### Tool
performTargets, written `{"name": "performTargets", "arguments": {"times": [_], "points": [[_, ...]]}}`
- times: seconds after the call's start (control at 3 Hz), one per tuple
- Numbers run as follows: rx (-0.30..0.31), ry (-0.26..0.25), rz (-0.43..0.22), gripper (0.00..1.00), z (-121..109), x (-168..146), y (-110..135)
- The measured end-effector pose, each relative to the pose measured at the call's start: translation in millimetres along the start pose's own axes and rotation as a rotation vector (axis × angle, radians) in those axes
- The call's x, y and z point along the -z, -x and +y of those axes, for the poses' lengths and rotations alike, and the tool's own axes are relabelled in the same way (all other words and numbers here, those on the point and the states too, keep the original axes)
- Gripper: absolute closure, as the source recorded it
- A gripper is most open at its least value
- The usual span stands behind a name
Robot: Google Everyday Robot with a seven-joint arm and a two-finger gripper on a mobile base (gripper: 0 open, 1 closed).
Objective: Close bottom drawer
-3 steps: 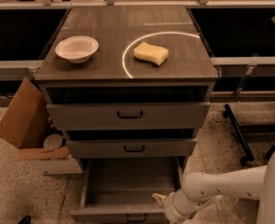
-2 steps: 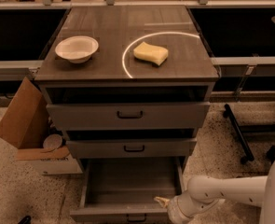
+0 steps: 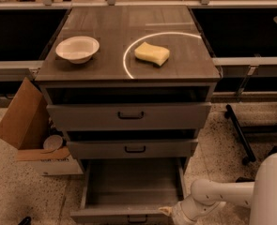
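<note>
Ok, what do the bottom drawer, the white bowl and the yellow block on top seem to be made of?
The bottom drawer looks like laminated board: matte grey wood-grain, with a black bar handle. The white bowl is smooth and thin-rimmed, maybe plastic or paper. The yellow block looks soft and rounded, probably a foam sponge. The gripper sits near the right end of the drawer's front panel.

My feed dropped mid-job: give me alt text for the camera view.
The bottom drawer stands pulled wide open, with the claw at the right end of its front panel. A white bowl and yellow sponge sit on the cabinet.
</note>
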State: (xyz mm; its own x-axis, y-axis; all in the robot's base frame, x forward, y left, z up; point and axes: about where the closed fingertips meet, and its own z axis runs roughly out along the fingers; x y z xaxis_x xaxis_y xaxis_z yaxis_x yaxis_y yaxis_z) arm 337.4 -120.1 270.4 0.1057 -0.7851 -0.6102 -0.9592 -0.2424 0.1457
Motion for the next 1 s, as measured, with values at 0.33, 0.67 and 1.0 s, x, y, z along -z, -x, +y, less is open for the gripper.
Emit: {"name": "performTargets", "arguments": {"times": [0.33,0.67,1.0], "points": [[-0.018,-0.004,0.021,0.38,-0.9,-10.0,-13.4],[-0.066,-0.028,0.050,0.61,-10.8,-23.6,-31.4],[-0.122,-0.075,0.040,0.85,-26.6,-36.8,-50.9]]}}
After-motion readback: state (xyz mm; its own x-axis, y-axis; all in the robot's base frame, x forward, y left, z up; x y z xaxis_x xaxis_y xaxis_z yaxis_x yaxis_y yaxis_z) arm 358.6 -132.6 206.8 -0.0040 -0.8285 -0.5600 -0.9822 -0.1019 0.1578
